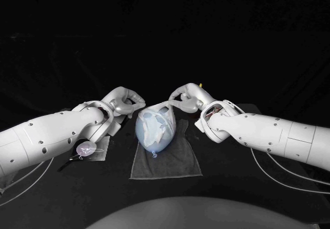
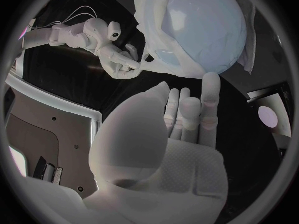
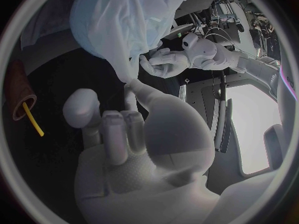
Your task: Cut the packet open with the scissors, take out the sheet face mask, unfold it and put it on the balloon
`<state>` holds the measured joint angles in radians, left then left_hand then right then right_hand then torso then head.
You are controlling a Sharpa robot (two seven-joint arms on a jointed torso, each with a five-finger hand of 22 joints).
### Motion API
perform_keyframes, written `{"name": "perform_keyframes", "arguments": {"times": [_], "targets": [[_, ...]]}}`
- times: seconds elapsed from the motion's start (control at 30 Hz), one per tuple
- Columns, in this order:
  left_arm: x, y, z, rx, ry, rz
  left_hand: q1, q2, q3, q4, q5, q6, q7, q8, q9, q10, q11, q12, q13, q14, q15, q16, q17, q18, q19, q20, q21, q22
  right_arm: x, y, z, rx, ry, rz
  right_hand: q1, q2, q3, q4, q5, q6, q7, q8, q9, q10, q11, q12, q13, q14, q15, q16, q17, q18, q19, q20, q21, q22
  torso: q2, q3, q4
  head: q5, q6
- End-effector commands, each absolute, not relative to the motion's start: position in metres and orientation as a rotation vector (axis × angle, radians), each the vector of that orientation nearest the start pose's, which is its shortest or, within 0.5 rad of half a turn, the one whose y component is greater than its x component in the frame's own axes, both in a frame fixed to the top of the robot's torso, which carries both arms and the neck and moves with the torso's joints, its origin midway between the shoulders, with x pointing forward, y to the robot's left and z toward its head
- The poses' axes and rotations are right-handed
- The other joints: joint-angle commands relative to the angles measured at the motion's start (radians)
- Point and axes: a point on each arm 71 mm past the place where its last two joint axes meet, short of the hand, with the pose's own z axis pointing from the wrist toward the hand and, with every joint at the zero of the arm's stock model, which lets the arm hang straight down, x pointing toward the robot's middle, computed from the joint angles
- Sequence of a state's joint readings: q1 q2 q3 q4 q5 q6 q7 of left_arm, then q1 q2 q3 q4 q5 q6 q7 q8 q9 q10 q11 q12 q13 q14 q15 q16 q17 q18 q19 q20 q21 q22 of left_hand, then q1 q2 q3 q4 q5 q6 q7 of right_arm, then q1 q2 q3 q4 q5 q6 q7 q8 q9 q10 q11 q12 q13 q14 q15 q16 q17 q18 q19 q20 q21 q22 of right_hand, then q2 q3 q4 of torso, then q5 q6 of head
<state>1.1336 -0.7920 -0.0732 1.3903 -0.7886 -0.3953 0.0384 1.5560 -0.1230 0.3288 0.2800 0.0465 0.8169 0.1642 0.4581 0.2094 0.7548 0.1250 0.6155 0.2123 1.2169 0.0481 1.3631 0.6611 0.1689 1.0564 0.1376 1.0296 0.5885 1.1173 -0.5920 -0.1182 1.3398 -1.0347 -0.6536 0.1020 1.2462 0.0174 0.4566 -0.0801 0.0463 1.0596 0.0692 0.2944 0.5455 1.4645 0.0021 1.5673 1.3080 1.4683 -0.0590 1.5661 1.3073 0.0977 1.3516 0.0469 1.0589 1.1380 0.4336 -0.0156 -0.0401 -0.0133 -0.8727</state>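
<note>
Glossy white left arm (image 1: 48, 138) and right arm (image 1: 275, 136).
Dark screws (image 1: 44, 150) dotted their rounded shells; thin cables (image 1: 272, 164) hung beneath; left robot hand (image 1: 125, 102) and right robot hand (image 1: 187, 97) were white.

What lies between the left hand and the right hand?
The balloon with the sheet mask draped over it, in the head view; the right hand pinches the mask's edge.

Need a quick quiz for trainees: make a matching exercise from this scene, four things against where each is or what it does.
1 balloon
2 sheet mask
3 grey towel
4 right hand

a spread on the table
b pinches the mask
c lies on the towel
d draped over the balloon

Pairs: 1-c, 2-d, 3-a, 4-b
</note>
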Motion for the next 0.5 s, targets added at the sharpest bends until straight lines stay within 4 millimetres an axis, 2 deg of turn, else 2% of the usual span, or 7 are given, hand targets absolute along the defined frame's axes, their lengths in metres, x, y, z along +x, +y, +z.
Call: {"name": "perform_keyframes", "arguments": {"times": [0.03,0.23,0.5], "targets": [[0.4952,0.2174,-0.2407,-0.516,1.821,-0.912,-0.003,-0.014,-0.002,-0.006,0.002,0.011,-0.001,-0.008,-0.002,0.004,-0.003,0.0,-0.002,-0.01,-0.001,-0.002,-0.007,0.009,-0.003,-0.001,-0.006,-0.003,0.4868,-0.1315,-0.2383,0.229,1.496,0.959,0.003,0.008,0.008,0.0,0.002,0.008,-0.002,0.008,0.057,0.106,-0.008,0.004,0.263,0.103,-0.007,0.005,0.264,0.018,0.003,-0.006,0.006,0.001,0.0,0.0005,0.0001,0.0,0.0],[0.4988,0.2135,-0.2428,-0.504,1.846,-0.905,-0.011,-0.03,-0.012,-0.008,0.001,0.013,0.001,-0.017,-0.006,-0.006,-0.002,0.0,-0.003,-0.02,0.0,-0.005,-0.021,0.01,-0.009,-0.001,-0.012,-0.011,0.486,-0.1311,-0.2378,0.23,1.494,0.963,0.003,0.008,0.008,0.0,0.002,0.008,-0.002,0.008,0.057,0.106,-0.008,0.004,0.263,0.103,-0.007,0.005,0.264,0.018,0.003,-0.006,0.006,0.001,-0.001,0.0003,-0.0002,0.0,0.0],[0.5015,0.2087,-0.2427,-0.496,1.84,-0.91,-0.012,-0.033,-0.015,-0.011,0.002,0.003,0.003,-0.036,-0.014,-0.021,0.001,0.001,-0.004,-0.028,0.002,-0.005,-0.028,0.01,-0.012,0.001,-0.014,-0.013,0.4841,-0.1302,-0.237,0.23,1.494,0.971,0.003,0.008,0.008,0.0,0.002,0.008,-0.002,0.008,0.057,0.106,-0.008,0.004,0.263,0.103,-0.007,0.005,0.264,0.018,0.003,-0.006,0.006,0.001,0.0,0.0003,-0.0003,-0.003,0.0]]}}
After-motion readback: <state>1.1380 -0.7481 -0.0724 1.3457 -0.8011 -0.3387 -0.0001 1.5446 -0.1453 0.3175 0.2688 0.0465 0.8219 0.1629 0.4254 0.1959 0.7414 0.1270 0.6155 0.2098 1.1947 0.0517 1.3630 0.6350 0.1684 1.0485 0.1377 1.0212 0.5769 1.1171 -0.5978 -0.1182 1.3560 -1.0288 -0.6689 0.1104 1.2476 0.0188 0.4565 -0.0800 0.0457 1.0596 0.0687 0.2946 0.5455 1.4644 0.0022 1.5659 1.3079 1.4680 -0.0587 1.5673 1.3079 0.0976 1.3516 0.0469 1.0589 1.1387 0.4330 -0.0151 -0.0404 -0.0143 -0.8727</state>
